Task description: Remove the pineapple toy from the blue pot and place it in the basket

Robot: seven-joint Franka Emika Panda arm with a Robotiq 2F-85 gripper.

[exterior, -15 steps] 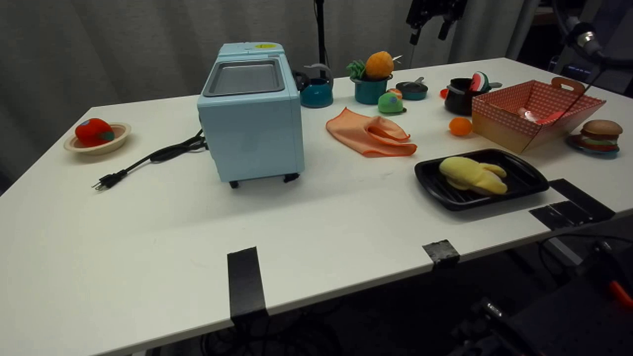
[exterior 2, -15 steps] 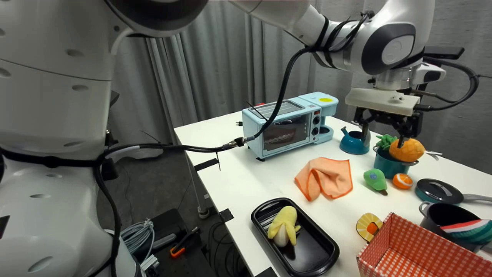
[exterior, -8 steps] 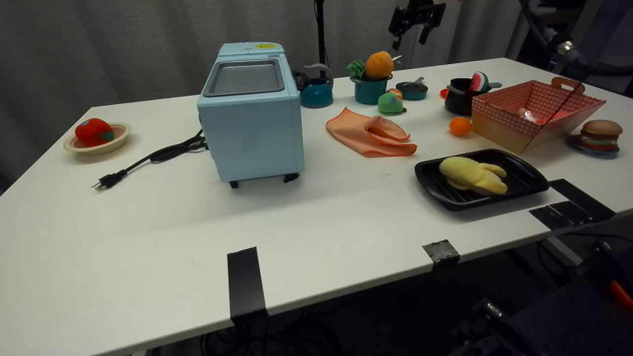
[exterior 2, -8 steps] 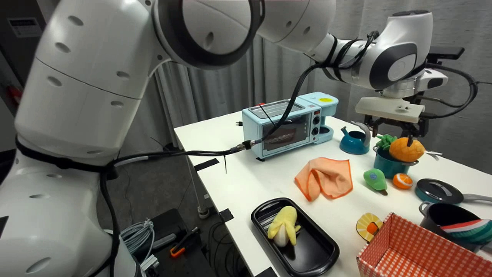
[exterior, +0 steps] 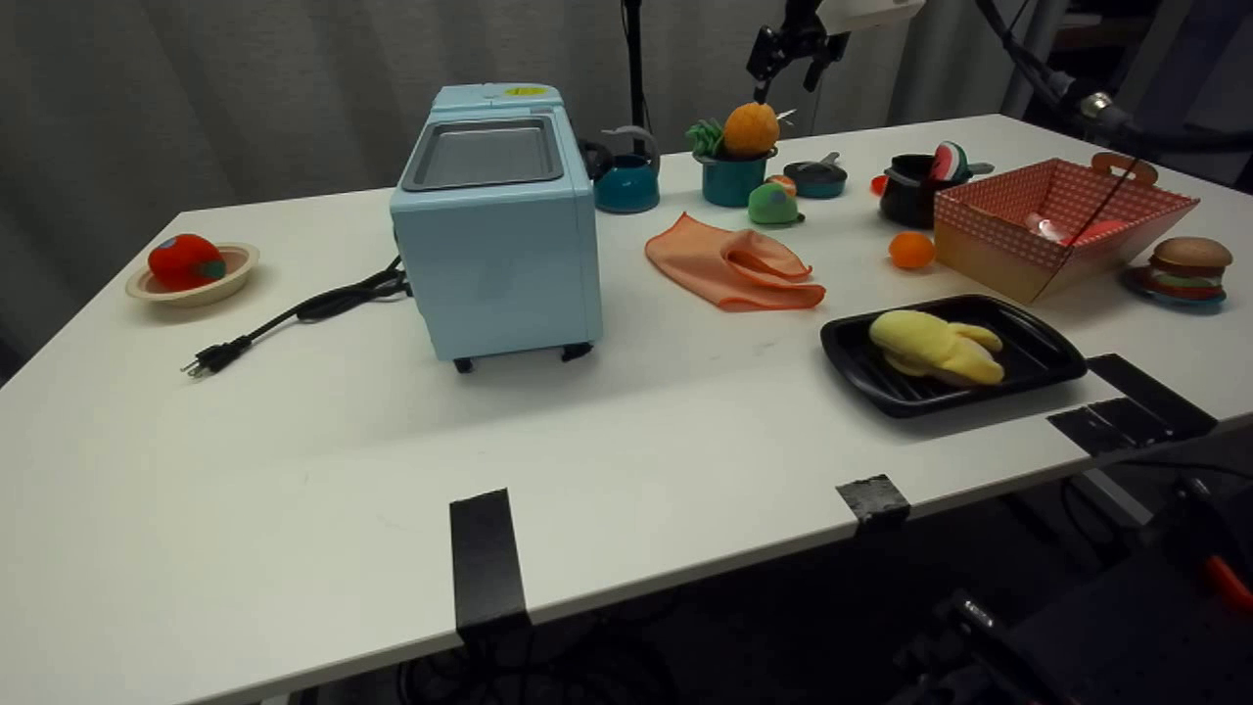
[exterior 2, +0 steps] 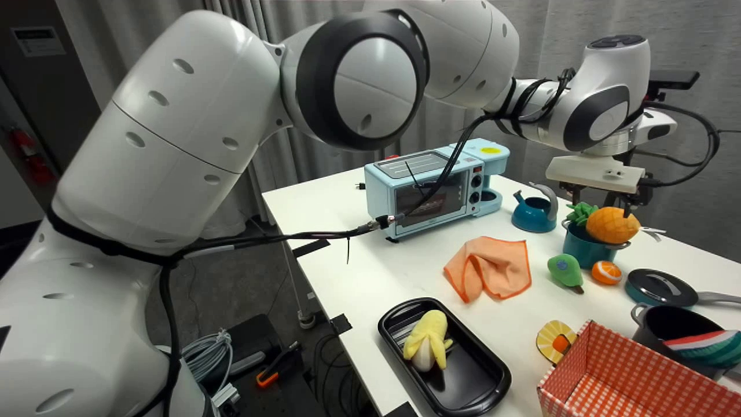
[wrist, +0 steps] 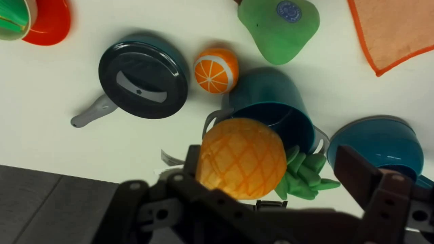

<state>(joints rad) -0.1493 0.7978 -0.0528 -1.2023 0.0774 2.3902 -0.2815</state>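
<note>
The pineapple toy, orange with green leaves, lies on its side across the top of the blue pot in both exterior views point(exterior: 752, 130) point(exterior 2: 613, 226) and in the wrist view point(wrist: 242, 159). The blue pot point(exterior: 734, 183) point(exterior 2: 587, 250) stands upright; its opening is partly covered by the toy in the wrist view point(wrist: 268, 86). My gripper point(exterior: 785, 90) point(exterior 2: 602, 207) is open and empty just above the toy. In the wrist view the gripper's point(wrist: 269, 149) fingers stand wide apart, one by the orange body, one beyond the leaves. The red checked basket point(exterior: 989, 255) point(exterior 2: 648, 365) stands well away.
A teal kettle point(exterior 2: 531, 219) stands beside the pot. A green pear toy point(exterior 2: 564, 270), an orange toy point(exterior 2: 606, 272) and a lidded pan point(exterior 2: 660, 288) are close by. A black pot point(exterior 2: 654, 330) adjoins the basket. The light-blue toaster point(exterior 2: 428, 191) and black tray point(exterior 2: 474, 388) are farther off.
My gripper has come down toward the pineapple toy and shifted left in an exterior view, right in another. It stays open. The toy, pot and basket have not moved.
</note>
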